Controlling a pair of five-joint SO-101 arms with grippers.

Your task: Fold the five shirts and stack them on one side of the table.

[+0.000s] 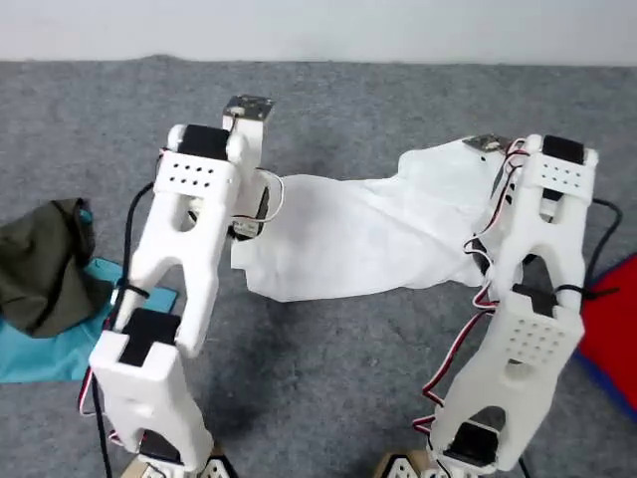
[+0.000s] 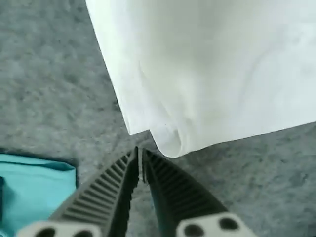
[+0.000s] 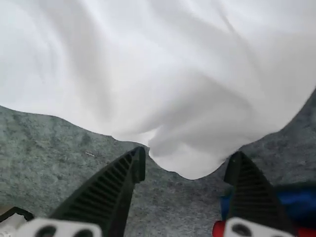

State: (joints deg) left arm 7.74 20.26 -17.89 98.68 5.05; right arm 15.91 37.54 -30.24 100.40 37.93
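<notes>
**Q:** What does the scene contain, from the largest item down?

**A:** A grey surface (image 1: 328, 398) carries everything. On it a white shirt (image 1: 368, 229) lies crumpled and spread between the two hands, stretching from one arm across to the other.

**Q:** And the other garments?

**A:** On the outer side of the left hand, well apart from it, an olive shirt (image 1: 40, 264) is bunched on top of a teal shirt (image 1: 60, 339). The teal shirt lies flat, and one corner of it appears beside the left hand in the left wrist view. On the outer side of the right hand lies a red shirt (image 1: 612, 319), with a blue cloth (image 1: 597, 383) showing at its edge.

**Q:** What is the state of the left hand (image 2: 138, 154)?

**A:** Clenched, with its jaws pressed together and nothing between them. A folded corner of the white shirt lies just ahead of the tips and slightly to one side, resting on the surface.

**Q:** And the right hand (image 3: 188, 154)?

**A:** Released, with its jaws partly open. A rounded fold at the edge of the white shirt lies just ahead of the tips, in line with the gap between them. The jaws do not grip it.
</notes>
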